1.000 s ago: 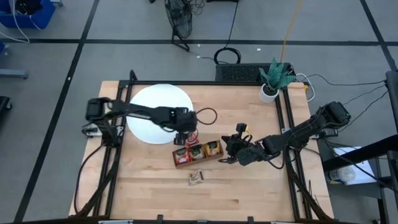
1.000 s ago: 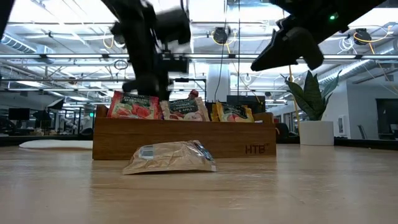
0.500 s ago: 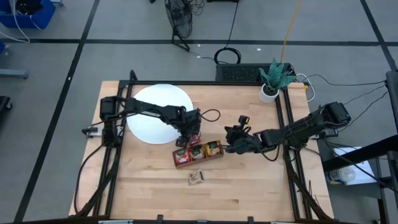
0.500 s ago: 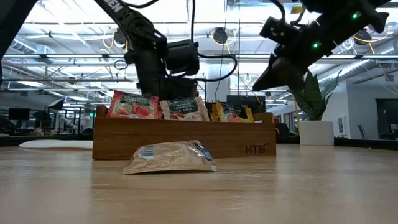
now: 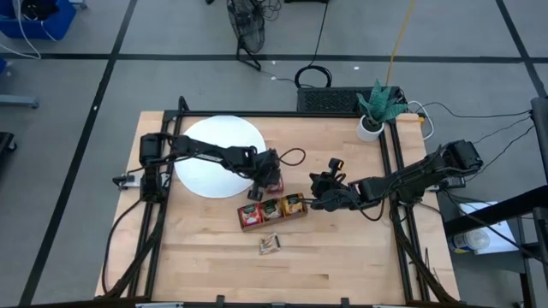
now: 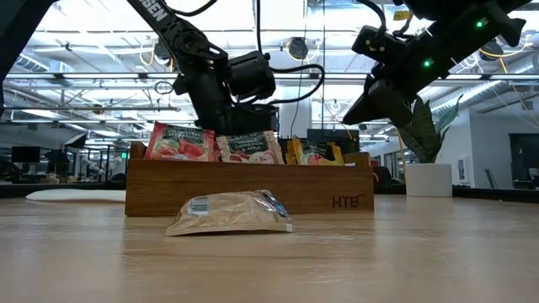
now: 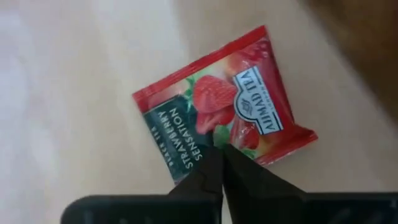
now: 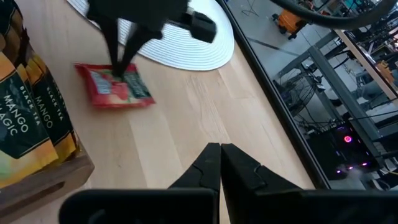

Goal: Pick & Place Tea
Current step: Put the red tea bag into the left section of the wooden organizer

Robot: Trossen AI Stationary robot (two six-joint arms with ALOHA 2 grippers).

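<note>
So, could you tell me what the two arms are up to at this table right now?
The left gripper is down on a red strawberry tea sachet lying flat on the table between the white disc and the wooden tray, its fingers together on the packet. The tray already holds red, pale and orange sachets standing upright. One more sachet lies loose on the table in front of the tray. The right gripper waits shut, just off the tray's orange end.
</note>
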